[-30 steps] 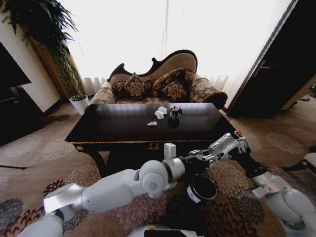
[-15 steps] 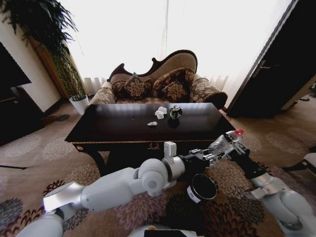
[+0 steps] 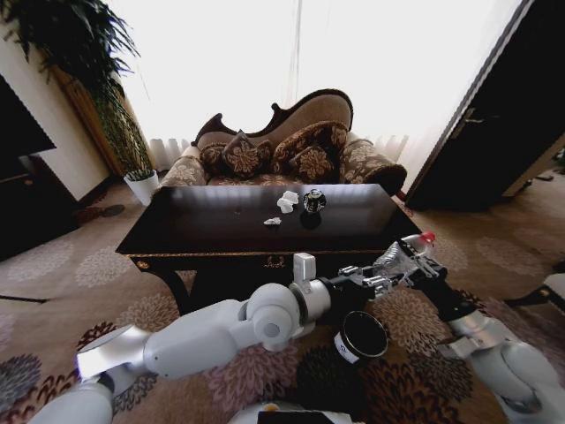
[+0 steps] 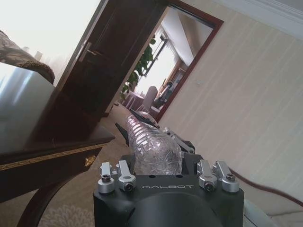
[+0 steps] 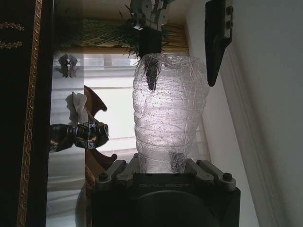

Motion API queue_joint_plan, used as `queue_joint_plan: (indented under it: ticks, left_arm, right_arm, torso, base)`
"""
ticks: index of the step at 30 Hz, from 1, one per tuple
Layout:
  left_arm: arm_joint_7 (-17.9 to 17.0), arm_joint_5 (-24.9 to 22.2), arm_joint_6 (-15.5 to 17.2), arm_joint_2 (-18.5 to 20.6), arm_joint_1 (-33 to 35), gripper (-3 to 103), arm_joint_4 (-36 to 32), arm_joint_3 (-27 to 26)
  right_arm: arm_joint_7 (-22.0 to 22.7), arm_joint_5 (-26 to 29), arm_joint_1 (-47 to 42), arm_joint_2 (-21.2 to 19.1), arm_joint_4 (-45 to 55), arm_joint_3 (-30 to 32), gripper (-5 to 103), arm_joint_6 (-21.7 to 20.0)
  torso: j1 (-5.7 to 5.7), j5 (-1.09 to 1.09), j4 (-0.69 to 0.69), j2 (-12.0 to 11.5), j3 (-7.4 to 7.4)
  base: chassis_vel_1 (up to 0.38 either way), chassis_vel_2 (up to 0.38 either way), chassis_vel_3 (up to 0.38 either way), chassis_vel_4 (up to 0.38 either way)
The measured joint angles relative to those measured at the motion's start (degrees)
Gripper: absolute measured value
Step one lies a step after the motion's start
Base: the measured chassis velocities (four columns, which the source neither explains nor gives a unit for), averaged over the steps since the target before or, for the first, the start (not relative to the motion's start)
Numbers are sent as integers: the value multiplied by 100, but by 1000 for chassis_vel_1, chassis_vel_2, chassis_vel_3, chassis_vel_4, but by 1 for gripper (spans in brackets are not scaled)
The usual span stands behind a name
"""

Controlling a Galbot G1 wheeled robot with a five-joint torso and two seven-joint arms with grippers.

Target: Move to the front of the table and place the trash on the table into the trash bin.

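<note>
The dark glossy table [image 3: 203,225] stands ahead of me. On its far middle lie the trash: a dark can [image 3: 313,200], a white paper wad [image 3: 288,200] and a small grey scrap [image 3: 272,221]. In front of the table, my right gripper [image 3: 393,265] is shut on a clear plastic bottle [image 3: 402,256] with a red cap. The bottle [image 5: 168,109] runs lengthwise between the fingers. My left gripper [image 3: 360,283] reaches in from the left and faces the bottle's [image 4: 152,146] base. The black trash bin [image 3: 360,337] sits on the carpet just below both grippers.
An ornate sofa [image 3: 282,141] stands behind the table. A white plant pot [image 3: 141,185] and a tall plant are at the back left, a dark cabinet [image 3: 22,177] at the left, a dark door [image 3: 503,115] at the right. Patterned carpet surrounds the table.
The bottle in my right gripper has shifted very slightly. The left arm, the bin and the trash on the table stay where they were.
</note>
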Motion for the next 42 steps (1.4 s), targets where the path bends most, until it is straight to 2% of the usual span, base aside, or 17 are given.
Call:
queue_joint_plan:
  ticks: [3,6,9,16,20,22,24,27,29,30,35,36,38,39,40,41,42]
  left_arm:
    - [11,73,4,111,-28,78,-147,-23]
    - [23,159,13,174,-36,83,-221,-66]
    - [34,356,22,243,-68,98,-254,-145]
    - [65,896,41,402,-115,100,-138,-424]
    - [225,1323,23,759,-20,100,29,-749]
    - [250,1418,7,842,26,100,49,-839]
    - [319,1819,-31,1092,211,100,128,-1185]
    - [340,2013,-39,1292,386,100,177,-1525]
    - [445,2255,-89,1616,638,100,231,-2001]
    - [445,2255,-89,1616,638,100,231,-2001]
    - [737,2627,-218,2268,1467,100,250,-3334]
    - [737,2627,-218,2268,1467,100,250,-3334]
    - [903,2850,-318,2437,1890,100,274,-3829]
    - [903,2850,-318,2437,1890,100,274,-3829]
    - [990,2970,-404,2543,2264,100,297,-4221]
    - [990,2970,-404,2543,2264,100,297,-4221]
    - [1062,3052,-455,2583,2504,100,296,-4508]
  right_arm:
    - [-64,23,5,-26,-78,-9,25,0]
    - [-82,33,7,-27,-101,-12,25,0]
    - [-98,33,1,-11,-123,-38,25,0]
    - [-108,202,-53,45,-137,-64,25,-34]
    - [-123,951,-163,93,-165,-190,25,-371]
    - [-139,1094,-188,108,-160,-214,25,-430]
    - [-185,1448,-255,162,-113,-300,25,-566]
    - [-229,1654,-304,207,-69,-362,25,-640]
    - [-300,1994,-391,260,48,-433,25,-784]
    - [-300,1994,-391,260,48,-433,25,-784]
    - [-387,2940,-651,337,395,-561,25,-1246]
    - [-387,2940,-651,337,395,-561,25,-1246]
    - [-405,3341,-725,419,461,-603,25,-1375]
    - [-405,3341,-725,419,461,-603,25,-1375]
    - [-419,3750,-783,524,471,-645,25,-1469]
    - [-419,3750,-783,524,471,-645,25,-1469]
    - [-426,3985,-802,584,472,-675,25,-1510]
  torso:
    - [0,0,1,0,0]
    - [0,0,1,0,0]
    - [0,-1,0,0,0]
    - [0,-1,0,0,0]
    - [0,-1,0,0,0]
    - [0,-1,0,0,0]
    - [0,-1,0,0,0]
    - [0,-2,0,0,0]
    - [0,-2,0,0,0]
    - [0,-2,0,0,0]
    - [0,-4,1,0,0]
    - [0,-4,1,0,0]
    - [0,-3,2,0,0]
    - [0,-3,2,0,0]
    - [0,-2,2,0,0]
    - [0,-2,2,0,0]
    - [0,-4,-2,0,0]
  base:
    - [0,0,0,0]
    - [0,0,0,0]
    - [0,0,0,0]
    - [0,0,0,0]
    - [0,0,0,0]
    - [0,0,0,0]
    - [0,0,0,0]
    - [0,0,0,0]
    - [0,0,0,0]
    - [0,0,0,0]
    - [0,0,0,0]
    - [0,0,0,0]
    - [0,0,0,0]
    - [0,0,0,0]
    - [0,0,0,0]
    - [0,0,0,0]
    - [0,0,0,0]
